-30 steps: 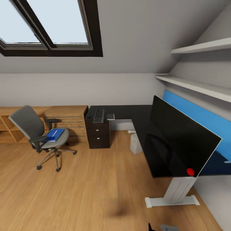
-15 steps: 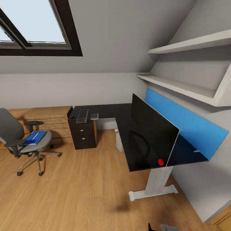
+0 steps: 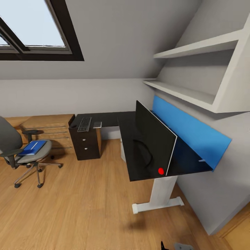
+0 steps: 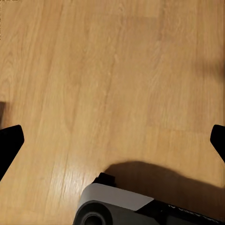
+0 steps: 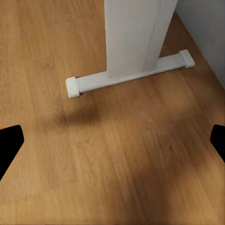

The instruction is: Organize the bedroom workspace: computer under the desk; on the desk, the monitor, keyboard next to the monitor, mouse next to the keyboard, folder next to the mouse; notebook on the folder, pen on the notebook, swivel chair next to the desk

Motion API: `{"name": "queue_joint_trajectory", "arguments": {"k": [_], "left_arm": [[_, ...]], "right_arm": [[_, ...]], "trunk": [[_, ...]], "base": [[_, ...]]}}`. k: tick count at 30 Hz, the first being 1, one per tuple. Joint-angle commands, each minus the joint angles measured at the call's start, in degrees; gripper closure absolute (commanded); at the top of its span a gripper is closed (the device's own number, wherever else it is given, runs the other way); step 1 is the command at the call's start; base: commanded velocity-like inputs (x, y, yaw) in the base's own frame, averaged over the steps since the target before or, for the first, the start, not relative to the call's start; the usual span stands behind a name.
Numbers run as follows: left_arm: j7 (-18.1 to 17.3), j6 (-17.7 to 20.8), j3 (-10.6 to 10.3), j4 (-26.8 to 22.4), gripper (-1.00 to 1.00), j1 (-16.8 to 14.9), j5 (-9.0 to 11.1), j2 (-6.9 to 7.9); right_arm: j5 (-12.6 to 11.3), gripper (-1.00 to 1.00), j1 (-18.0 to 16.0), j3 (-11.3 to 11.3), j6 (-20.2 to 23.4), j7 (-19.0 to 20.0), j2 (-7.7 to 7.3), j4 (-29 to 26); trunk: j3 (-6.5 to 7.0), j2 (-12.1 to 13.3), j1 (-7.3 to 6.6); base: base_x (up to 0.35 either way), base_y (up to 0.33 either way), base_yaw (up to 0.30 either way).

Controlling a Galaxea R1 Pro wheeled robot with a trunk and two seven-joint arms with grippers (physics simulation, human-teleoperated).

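Observation:
The L-shaped black desk [image 3: 111, 119] runs along the far and right walls. On its right wing the monitor [image 3: 152, 140] stands edge-on to me. The keyboard [image 3: 84, 124] lies on the far wing, with a small pale flat thing [image 3: 97, 124] beside it, perhaps the notebook. A dark blob at the desk's left corner looks like the mouse [image 3: 74, 126]. The computer [image 3: 122, 151] stands under the desk. The swivel chair [image 3: 10, 139] at left carries the blue folder [image 3: 30, 149]; a thin white line on it may be the pen. My left gripper [image 4: 112, 140] and right gripper [image 5: 112, 140] hang open over the floor.
The desk's white pedestal leg [image 5: 133, 33] and floor foot [image 5: 126, 77] stand just ahead of my right gripper. A low oak drawer unit [image 3: 48, 125] sits behind the chair. A blue wall panel [image 3: 194, 133] and white shelves [image 3: 187, 92] line the right wall.
The whole picture has slid left and shrunk, so the camera has turned right and pulled back. More of the right wall and shelves shows. Nothing on the desk or chair has moved.

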Motion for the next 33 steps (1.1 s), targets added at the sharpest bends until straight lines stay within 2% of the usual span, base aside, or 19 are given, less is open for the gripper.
{"name": "queue_joint_trajectory", "arguments": {"k": [1, 4, 7, 11, 33], "left_arm": [[0.4, -1.1, -0.5, -0.1, -1.00, -0.1, 0.6, 0.09], [0.3, -1.4, -0.4, -0.1, -1.00, -0.1, 0.6, 0.06], [0.3, -1.5, -0.5, 0.0, -1.00, -0.1, 0.8, 0.03], [0.4, -1.5, -0.6, 0.1, -1.00, -0.1, 0.9, 0.02], [0.2, -1.4, -0.5, 0.2, -1.00, -0.1, 1.2, 0.02]], "right_arm": [[0.1, -1.00, -0.1, 0.0, -0.3, 0.1, 0.11, 0.1], [1.2, -1.00, -0.1, 0.3, -0.3, 0.1, 0.13, 0.1], [3.3, -1.00, -0.1, 0.5, -0.3, 0.0, 0.11, 0.2], [4.1, -1.00, -0.1, 0.6, -0.2, -0.1, 0.10, 0.2], [4.6, -1.00, -0.1, 0.6, -0.4, -0.2, -0.07, 0.2]], "trunk": [[-0.13, -0.1, 0.03], [-0.13, -0.1, 0.03], [-0.13, -0.1, 0.03], [-0.13, -0.1, 0.03], [-0.13, -0.1, 0.03]], "base": [[-0.007, -0.015, 0.000], [-0.005, -0.009, 0.000], [-0.002, -0.004, 0.000], [-0.001, -0.001, 0.000], [0.000, 0.000, 0.000]]}}
